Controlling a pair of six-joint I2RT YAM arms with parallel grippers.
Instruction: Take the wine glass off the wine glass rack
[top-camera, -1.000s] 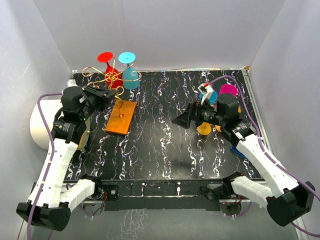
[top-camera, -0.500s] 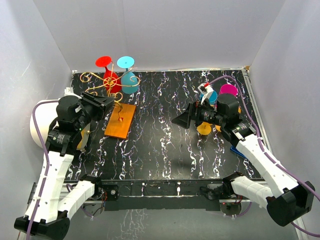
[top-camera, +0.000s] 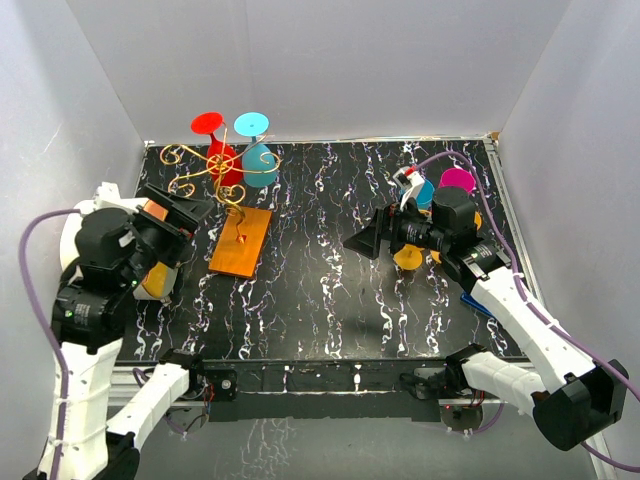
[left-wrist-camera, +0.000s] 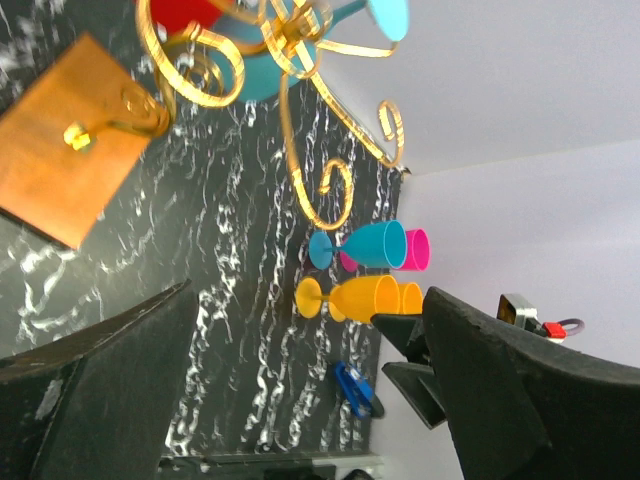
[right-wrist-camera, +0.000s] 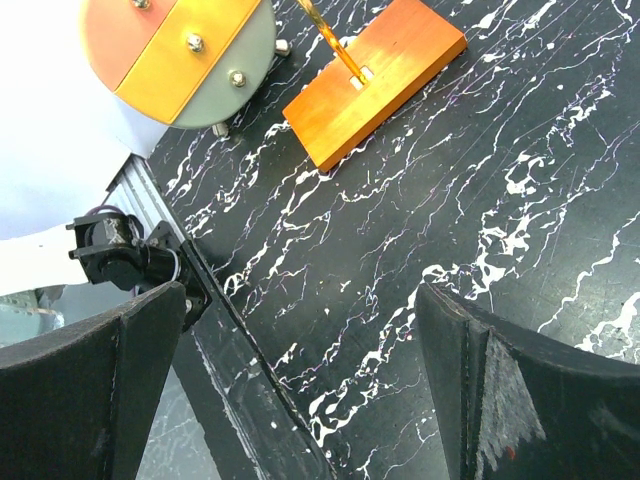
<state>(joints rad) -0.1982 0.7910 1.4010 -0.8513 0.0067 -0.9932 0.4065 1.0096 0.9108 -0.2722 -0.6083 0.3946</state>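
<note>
Black marbled table carries wine glass rack left, glasses right

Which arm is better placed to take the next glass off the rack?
Left. The open left gripper sits beside the wine glass rack, where a red glass and a teal glass hang. The right gripper is farther off, mid-table.

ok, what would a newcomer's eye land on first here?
The gold wine glass rack at the far left of the table, a red glass and a cyan glass hanging on it. Then a blue glass, a pink glass and an orange glass grouped far right. The left gripper and the right gripper are both open, empty.
</note>
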